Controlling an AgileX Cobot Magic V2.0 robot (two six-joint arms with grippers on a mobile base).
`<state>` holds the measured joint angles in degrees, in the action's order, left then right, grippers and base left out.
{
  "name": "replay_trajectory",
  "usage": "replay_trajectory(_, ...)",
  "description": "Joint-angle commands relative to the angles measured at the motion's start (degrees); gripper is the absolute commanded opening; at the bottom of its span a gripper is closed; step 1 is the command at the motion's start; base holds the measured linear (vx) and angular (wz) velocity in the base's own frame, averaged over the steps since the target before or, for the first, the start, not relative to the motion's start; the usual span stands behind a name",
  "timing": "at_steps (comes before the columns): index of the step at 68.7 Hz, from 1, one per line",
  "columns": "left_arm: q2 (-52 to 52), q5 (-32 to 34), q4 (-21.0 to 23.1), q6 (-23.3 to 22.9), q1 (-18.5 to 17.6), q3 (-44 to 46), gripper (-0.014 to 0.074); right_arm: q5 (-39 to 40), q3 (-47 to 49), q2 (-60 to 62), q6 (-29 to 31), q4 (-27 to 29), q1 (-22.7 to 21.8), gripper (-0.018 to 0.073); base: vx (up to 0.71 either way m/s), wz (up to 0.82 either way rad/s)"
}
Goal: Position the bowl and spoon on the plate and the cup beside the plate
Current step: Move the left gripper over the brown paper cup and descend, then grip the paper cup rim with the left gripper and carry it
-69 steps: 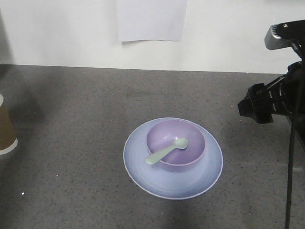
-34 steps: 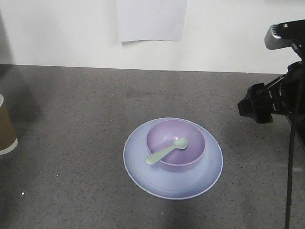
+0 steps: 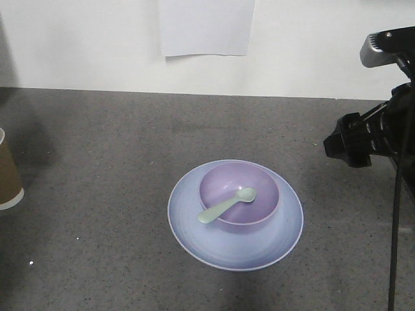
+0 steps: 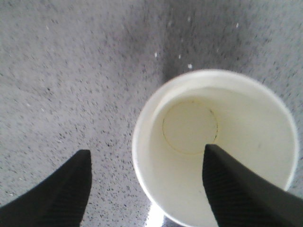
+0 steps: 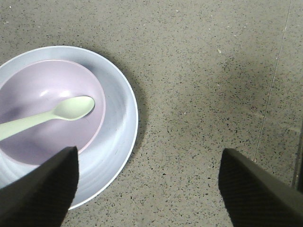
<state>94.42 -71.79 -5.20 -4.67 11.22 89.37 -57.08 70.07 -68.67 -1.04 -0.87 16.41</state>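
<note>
One plate (image 3: 194, 227), one bowl (image 3: 224, 182), one spoon (image 3: 225, 206) and one cup (image 3: 8, 172) are what you have on the speckled grey counter (image 3: 117, 142) in front of you. The lavender bowl sits on the pale blue plate, set toward the plate's far right side, and the mint-green spoon lies inside the bowl with its scoop on the bowl floor and its handle resting over the near left rim. The brown paper cup stands upright at the far left edge of the front view, well apart from the plate. Your left gripper (image 4: 147, 189) straddles the cup's wall: one finger is inside the white cup and the other outside it over the counter, jaws apart, and you cannot tell whether either pad touches the paper. Your right gripper (image 5: 149, 187) hangs spread wide over bare counter just right of the plate, holding nothing, its left finger overlapping the plate's edge in the wrist view. One sheet of white paper (image 3: 206, 26) hangs on the wall behind.
</note>
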Motion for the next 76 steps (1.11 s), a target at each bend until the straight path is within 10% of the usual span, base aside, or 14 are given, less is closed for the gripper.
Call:
replay_trajectory(1, -1.7, 2.4, 0.0, -0.4, 0.2, -0.5, 0.0485, 3.3, 1.3, 1.4, 0.2, -0.5, -0.2, 0.0594, 0.0, 0.0)
replay_trajectory(27, -0.8, 4.5, 0.0, -0.7, 0.2, -2.0, 0.0428, 3.4, 1.3, 1.4, 0.2, -0.6, -0.2, 0.0594, 0.0, 0.0)
replay_trajectory(60, -0.5, 5.4, 0.1, -0.6, 0.2, -2.0, -0.0009, 3.3, 1.3, 1.4, 0.2, -0.6, -0.2, 0.0594, 0.0, 0.0)
replay_trajectory(76, -4.8, 6.6, 9.1, 3.8, 0.2, -2.0, -0.0008, 3.4, 1.3, 1.4, 0.2, -0.6, -0.2, 0.0594, 0.0, 0.0)
